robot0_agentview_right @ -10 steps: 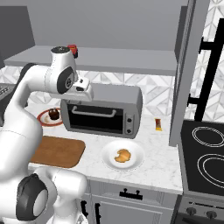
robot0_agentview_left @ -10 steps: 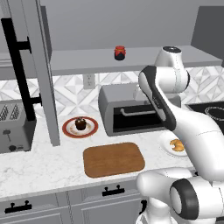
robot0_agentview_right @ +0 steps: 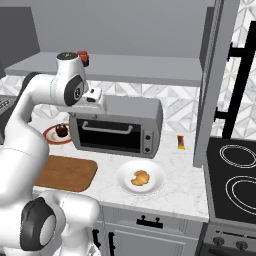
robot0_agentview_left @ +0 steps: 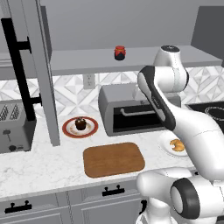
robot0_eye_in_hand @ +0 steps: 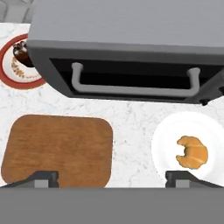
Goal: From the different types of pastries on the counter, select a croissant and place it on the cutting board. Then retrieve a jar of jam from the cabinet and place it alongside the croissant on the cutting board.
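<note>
Croissant (robot0_eye_in_hand: 191, 152) first: you'll find it golden-brown and untouched on a white plate (robot0_eye_in_hand: 166, 144), which sits on the marble worktop (robot0_agentview_left: 39, 168) in front of the toaster oven's (robot0_agentview_left: 127, 111) right end. Your claw (robot0_eye_in_hand: 112, 177) hangs high above the worktop, looking straight down, with its two finger tips spread wide and nothing between them; one finger tip (robot0_eye_in_hand: 41, 177) lies over the near edge of the cutting board (robot0_eye_in_hand: 57, 148), the other over the near rim of the white plate. You can see the board lying flat and bare on the worktop, just left of the white plate and in front of the oven. Behind the board to its left, your dark cupcake (robot0_agentview_left: 80, 124) stands on a red-rimmed plate (robot0_agentview_left: 70, 130). Look up and you have the jar of jam (robot0_agentview_left: 120, 52), red-lidded, upright on the grey cabinet shelf (robot0_agentview_left: 78, 59) above the oven. The tall cabinet door (robot0_agentview_left: 37, 70) with its long black handle stands open at the left, and a toaster (robot0_agentview_left: 15, 127) sits beyond it.
</note>
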Available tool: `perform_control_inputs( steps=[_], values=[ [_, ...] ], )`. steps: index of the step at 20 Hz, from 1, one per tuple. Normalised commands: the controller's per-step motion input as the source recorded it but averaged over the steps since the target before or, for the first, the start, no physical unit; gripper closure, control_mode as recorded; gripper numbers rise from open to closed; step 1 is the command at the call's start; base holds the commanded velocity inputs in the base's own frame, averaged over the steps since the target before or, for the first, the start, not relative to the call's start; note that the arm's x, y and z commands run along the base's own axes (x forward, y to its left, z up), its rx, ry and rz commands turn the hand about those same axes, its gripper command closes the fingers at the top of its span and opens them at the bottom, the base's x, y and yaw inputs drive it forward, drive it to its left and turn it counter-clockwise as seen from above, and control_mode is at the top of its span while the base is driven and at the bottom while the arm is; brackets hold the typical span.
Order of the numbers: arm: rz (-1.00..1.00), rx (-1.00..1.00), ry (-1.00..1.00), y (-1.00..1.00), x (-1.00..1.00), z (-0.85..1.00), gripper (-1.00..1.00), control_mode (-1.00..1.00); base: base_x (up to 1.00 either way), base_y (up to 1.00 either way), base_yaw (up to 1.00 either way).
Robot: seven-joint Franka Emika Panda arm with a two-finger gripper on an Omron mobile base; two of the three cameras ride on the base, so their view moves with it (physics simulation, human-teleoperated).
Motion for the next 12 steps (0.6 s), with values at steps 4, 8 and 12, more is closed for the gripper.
perform_control_inputs(
  steps=[4, 8, 12],
  values=[
    [0.02, 0.08, -0.37, 0.22, 0.00, 0.92, -1.00, -1.00, 0.00, 0.00, 0.00],
    [0.07, 0.01, -0.25, 0.42, 0.02, 0.42, -1.00, -1.00, 0.00, 0.00, 0.00],
    [0.10, -0.01, -0.18, 0.24, 0.36, 0.35, -1.00, -1.00, 0.00, 0.00, 0.00]
  ],
)
